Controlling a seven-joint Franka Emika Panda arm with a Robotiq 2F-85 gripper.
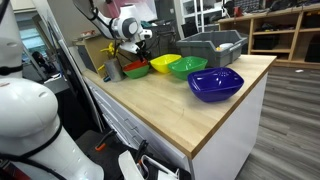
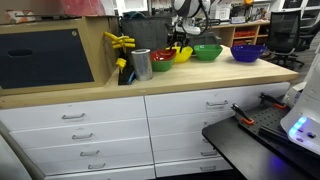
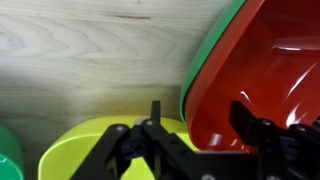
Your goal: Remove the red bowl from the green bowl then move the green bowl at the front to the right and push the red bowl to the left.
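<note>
The claw (image 3: 190, 130) hangs with its jaws apart, straddling the rim of the red bowl (image 3: 260, 60). That bowl sits nested in the green bowl (image 3: 199, 65) toward the claw's right finger, probably so the red wall alone gets pinched.

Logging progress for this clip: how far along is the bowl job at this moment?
Done: nothing yet; the red bowl sits nested in the green bowl. In hand: the gripper is open across the red bowl's rim, one finger over its inside, the other over the yellow bowl. Left: lift the red bowl out, move the green bowl right, push the red bowl left.
</note>
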